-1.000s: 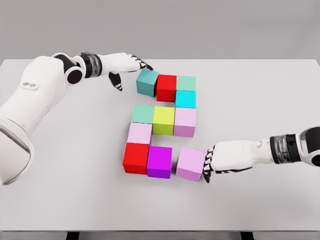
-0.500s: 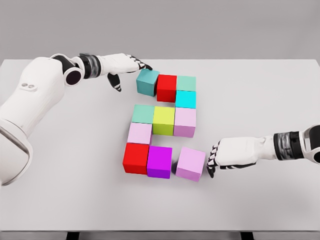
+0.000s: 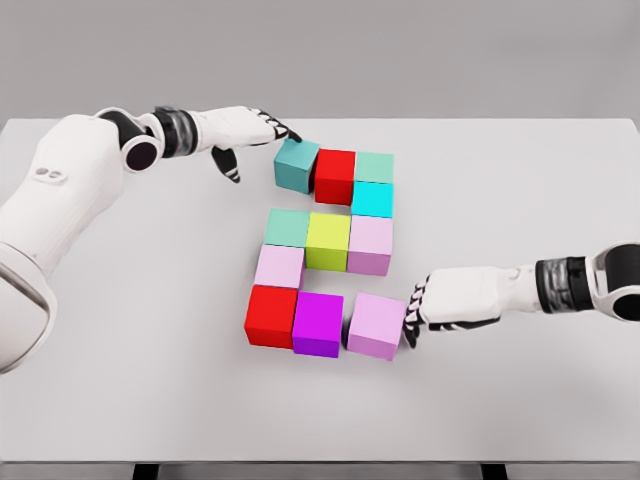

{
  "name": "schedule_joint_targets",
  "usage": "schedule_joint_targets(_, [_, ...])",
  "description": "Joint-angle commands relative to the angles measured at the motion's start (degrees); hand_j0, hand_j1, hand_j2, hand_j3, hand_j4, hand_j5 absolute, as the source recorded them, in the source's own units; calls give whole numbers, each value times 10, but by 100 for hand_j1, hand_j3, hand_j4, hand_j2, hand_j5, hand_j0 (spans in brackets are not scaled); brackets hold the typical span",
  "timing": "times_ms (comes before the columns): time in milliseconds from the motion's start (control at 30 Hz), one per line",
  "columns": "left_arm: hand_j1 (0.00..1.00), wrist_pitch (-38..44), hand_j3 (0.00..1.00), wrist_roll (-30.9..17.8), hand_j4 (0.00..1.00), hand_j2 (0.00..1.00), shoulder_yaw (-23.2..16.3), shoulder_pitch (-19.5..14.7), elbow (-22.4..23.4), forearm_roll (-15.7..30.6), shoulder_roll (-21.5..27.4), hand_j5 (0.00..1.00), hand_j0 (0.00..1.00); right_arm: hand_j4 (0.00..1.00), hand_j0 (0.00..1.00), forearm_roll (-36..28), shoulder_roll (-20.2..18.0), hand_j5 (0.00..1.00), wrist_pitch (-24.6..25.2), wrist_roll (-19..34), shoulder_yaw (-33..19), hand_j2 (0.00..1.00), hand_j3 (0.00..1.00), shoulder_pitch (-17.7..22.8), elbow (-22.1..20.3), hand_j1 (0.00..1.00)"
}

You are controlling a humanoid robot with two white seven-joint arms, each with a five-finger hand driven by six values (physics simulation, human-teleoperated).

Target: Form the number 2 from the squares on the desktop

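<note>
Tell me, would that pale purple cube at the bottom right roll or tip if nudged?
Probably neither: the pale purple cube sits flat-faced on the table, so it should slide. Pushed off-centre by the right hand, it may twist; it already sits slightly askew.

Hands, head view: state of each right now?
Left hand: open, fingertips at the teal cube, holding nothing.
Right hand: open, pressed against the lilac cube.

11 cubes mid-surface, 3 rows joined by single cubes, left hand behind-left, right hand touching front-right cube
</note>
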Motion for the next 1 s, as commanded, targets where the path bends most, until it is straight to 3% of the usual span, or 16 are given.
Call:
schedule_joint_targets(0, [100, 1, 100, 0, 100, 100, 3, 0, -1, 4, 3, 100, 100, 51, 51, -2, 2, 51, 1, 0, -7, 51, 51, 0, 12, 51])
schedule_joint_targets(800, [100, 1, 100, 1, 100, 100, 7, -25, 56, 2, -18, 100, 100, 51, 51, -2, 28, 51, 1, 2, -10, 51, 51, -4, 27, 51])
schedule_joint_targets(967, [100, 1, 100, 0, 100, 100, 6, -26, 68, 1, -31, 100, 100, 51, 51, -2, 17, 51, 1, 0, -11, 51, 51, -3, 27, 51])
